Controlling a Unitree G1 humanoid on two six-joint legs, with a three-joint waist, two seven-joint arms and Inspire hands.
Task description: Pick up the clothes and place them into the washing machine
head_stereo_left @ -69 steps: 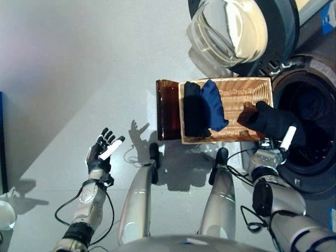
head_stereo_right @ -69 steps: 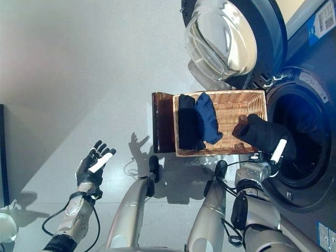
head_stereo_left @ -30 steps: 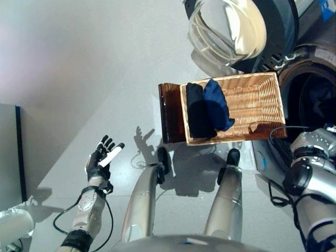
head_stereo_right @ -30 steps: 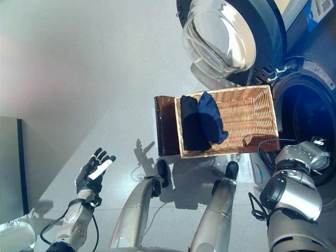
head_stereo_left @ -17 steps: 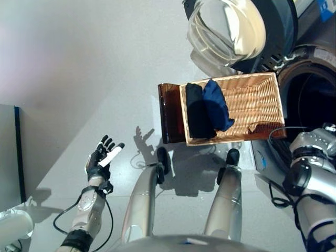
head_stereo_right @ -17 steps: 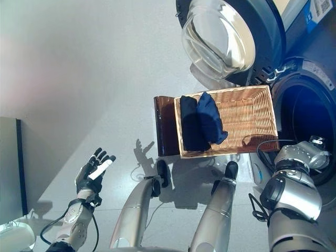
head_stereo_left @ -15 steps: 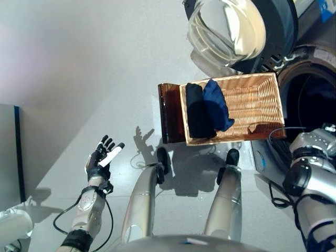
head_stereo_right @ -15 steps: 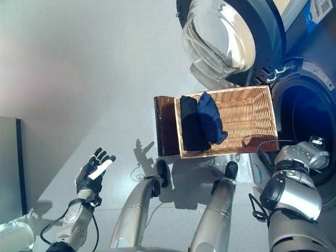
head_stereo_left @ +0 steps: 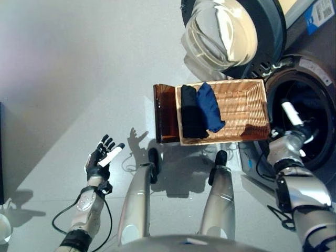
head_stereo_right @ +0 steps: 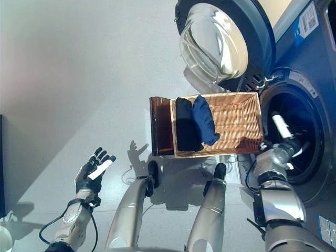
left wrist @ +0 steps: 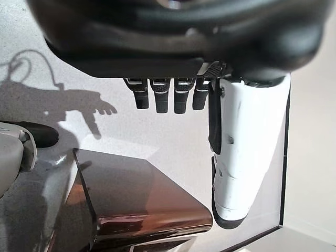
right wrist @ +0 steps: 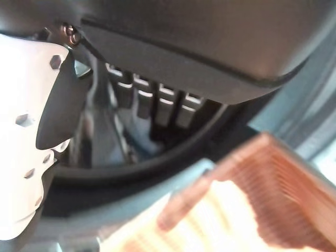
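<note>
A wicker basket point(head_stereo_left: 239, 107) sits on the floor in front of the washing machine. At its left end lie a black garment point(head_stereo_left: 191, 112) and a blue garment point(head_stereo_left: 209, 106), side by side. The round glass door point(head_stereo_left: 226, 31) stands swung wide, and the drum point(head_stereo_left: 310, 113) is dark inside. At the drum's mouth, just past the basket's right end, is my right hand point(head_stereo_left: 292, 131), open; its fingers point(right wrist: 152, 102) are straight and hold nothing. Far to the left, my left hand point(head_stereo_left: 102, 156) hovers open and empty over the floor.
A brown translucent box point(head_stereo_left: 165, 113) stands against the basket's left end and also shows in the left wrist view as a brown box point(left wrist: 136, 199). Grey floor point(head_stereo_left: 79, 79) stretches to the left of it. The washing machine's blue front point(head_stereo_right: 310, 58) closes off the right side.
2.3 s ago my right hand held a dark garment over the basket's right end, then reached out of sight into the drum. Now it is back at the drum's mouth, empty. The camera has shifted.
</note>
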